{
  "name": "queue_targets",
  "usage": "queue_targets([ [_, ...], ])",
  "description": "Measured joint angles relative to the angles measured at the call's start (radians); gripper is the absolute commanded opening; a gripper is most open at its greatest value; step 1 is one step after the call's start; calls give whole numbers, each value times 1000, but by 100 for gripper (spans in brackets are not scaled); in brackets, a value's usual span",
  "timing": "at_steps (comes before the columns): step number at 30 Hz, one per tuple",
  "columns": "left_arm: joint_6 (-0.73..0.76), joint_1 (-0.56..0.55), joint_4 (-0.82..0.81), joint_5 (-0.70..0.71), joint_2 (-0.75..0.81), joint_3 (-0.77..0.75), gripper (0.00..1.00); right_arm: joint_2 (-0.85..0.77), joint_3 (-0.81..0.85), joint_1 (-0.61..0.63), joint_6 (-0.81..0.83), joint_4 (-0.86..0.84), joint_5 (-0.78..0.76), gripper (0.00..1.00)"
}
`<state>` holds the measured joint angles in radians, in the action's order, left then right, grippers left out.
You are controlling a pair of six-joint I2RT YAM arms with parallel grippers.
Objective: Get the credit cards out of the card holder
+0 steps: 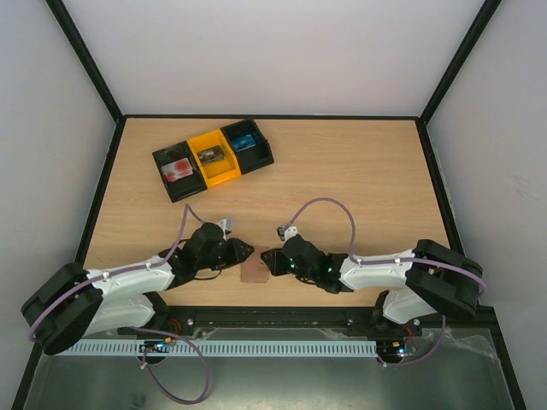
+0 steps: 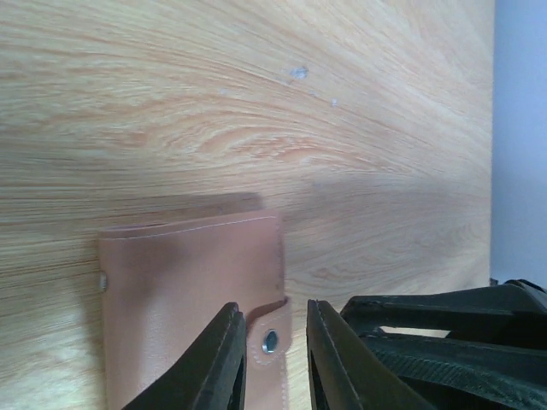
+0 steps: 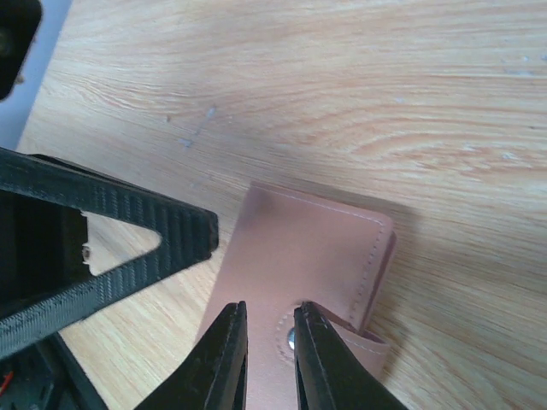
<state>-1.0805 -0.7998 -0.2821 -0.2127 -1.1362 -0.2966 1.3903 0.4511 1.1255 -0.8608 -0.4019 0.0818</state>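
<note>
The card holder (image 1: 254, 271) lies flat on the table (image 1: 359, 179) at its near edge, midway between the two arms. It is folded shut, with its snap tab (image 2: 270, 340) fastened, so no cards show yet. Both tools meet over it from opposite sides, probably so that one can pin the holder down while the other works the tab.

The left tool (image 2: 273, 306) has its jaws a little apart and grips nothing, its tips over the holder's far part. The right tool (image 3: 271, 307) sits over the snap with its jaws almost together. It is not pinching the tab.

A row of black and yellow bins (image 1: 214, 158) stands well apart at the far left.
</note>
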Motion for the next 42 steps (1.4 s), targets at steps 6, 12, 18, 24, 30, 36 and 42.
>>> queue_targets([
  [6,19,3,16,10,-54,-1,23,26,-7,0,-8,15,-3,17],
  [12,26,4,-59,-20,-165,0,22,59,-14,0,-22,7,13,17],
  [18,26,2,-93,-26,-185,0,22,65,-18,0,-26,2,21,17],
  [24,26,2,-97,-26,-185,3,22,66,-18,0,-26,-1,26,17],
  [30,26,2,-98,-26,-185,3,22,83,-18,0,-25,-1,28,14],
  [36,26,2,-98,-25,-185,3,22,115,-2,0,-18,-4,27,14],
  [42,26,2,-98,-25,-180,6,22,125,9,0,-14,-2,27,14],
])
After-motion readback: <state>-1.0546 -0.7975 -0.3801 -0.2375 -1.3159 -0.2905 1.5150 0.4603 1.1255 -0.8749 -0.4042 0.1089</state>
